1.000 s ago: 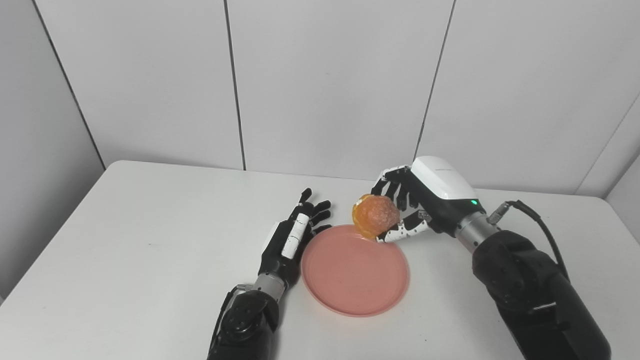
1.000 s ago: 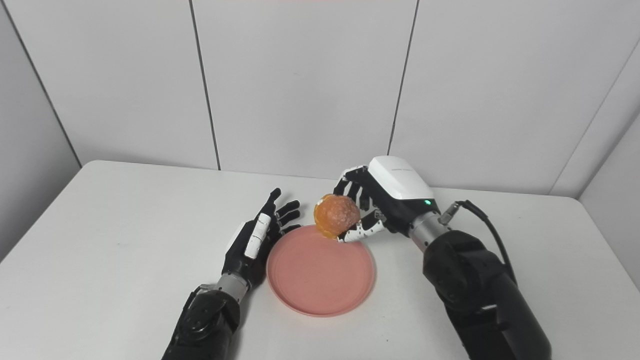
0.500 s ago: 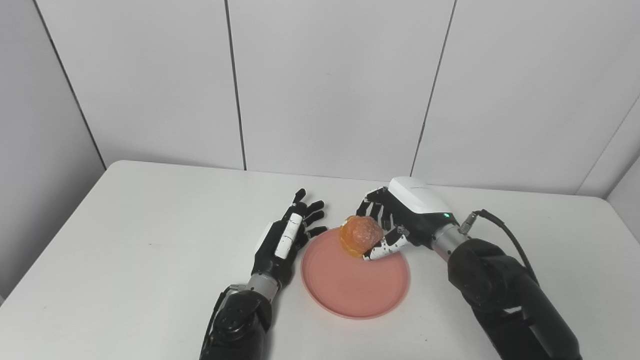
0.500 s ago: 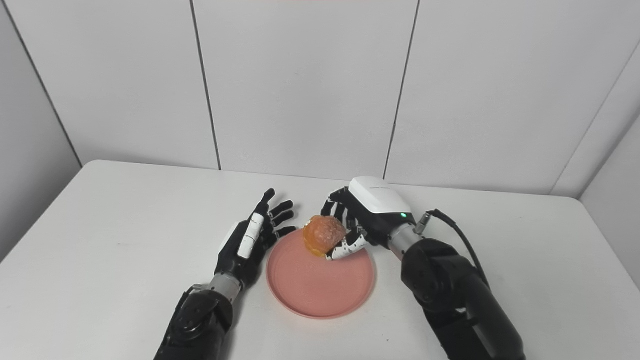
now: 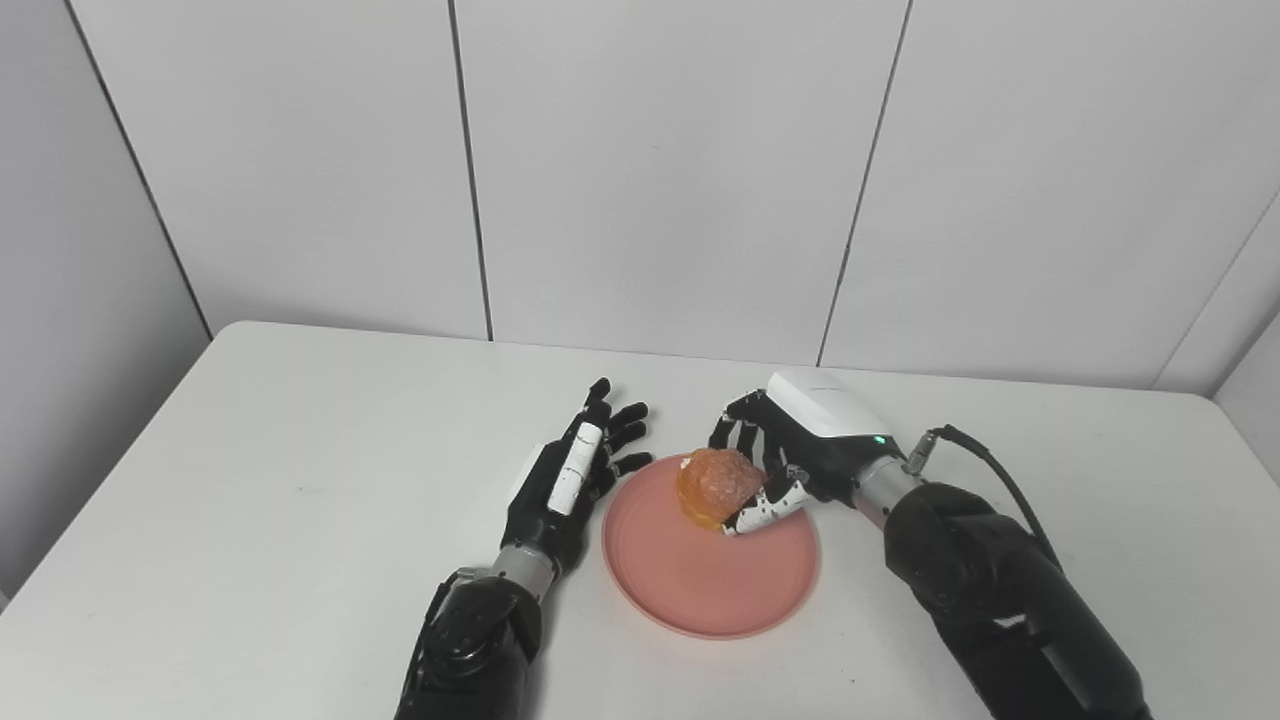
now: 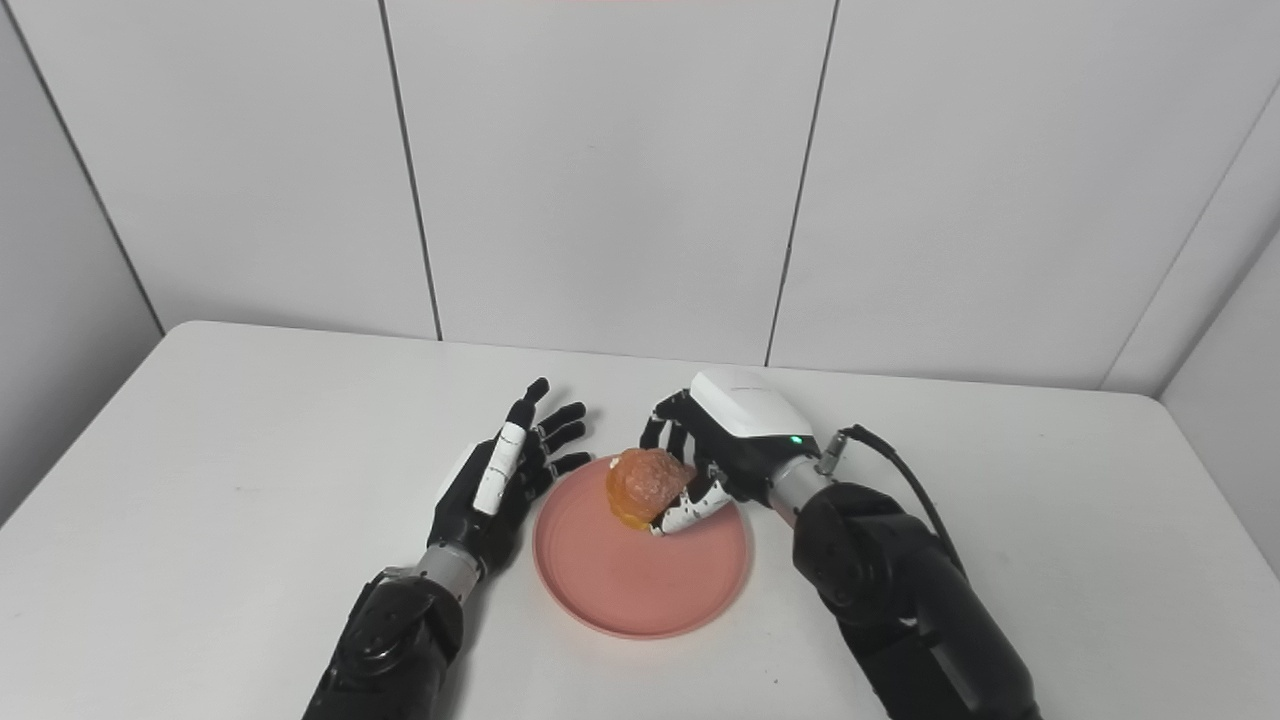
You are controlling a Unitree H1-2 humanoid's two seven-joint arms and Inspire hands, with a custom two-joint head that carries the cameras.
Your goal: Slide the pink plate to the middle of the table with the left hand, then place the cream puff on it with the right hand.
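On the left, our left hand (image 5: 572,478) lies on the white desk (image 5: 250,480) just beside the left rim of the pink plate (image 5: 700,580), fingers spread apart and holding nothing. Whether its fingertips touch the rim we cannot tell. The plate sits near the middle of the desk, so we judge the sliding part done, and this hand is best left quiet where it is, clear of the plate.

To the right, the cream puff (image 5: 714,486) is over the far half of the plate, clamped in our right hand (image 5: 790,462) with the thumb (image 5: 762,510) under its near side and the other fingers curled over the far side. The puff looks very low, at or just above the plate's surface; we cannot tell whether it already rests there.

To do this step well, we would settle the puff fully onto the flat of the plate before letting go. We would then spread the fingers slowly and evenly, so that no finger drags the soft pastry or rolls it toward the far rim. The thumb lies close to the plate, so we would lift the hand straight up and back to the right, taking care not to nudge the plate.
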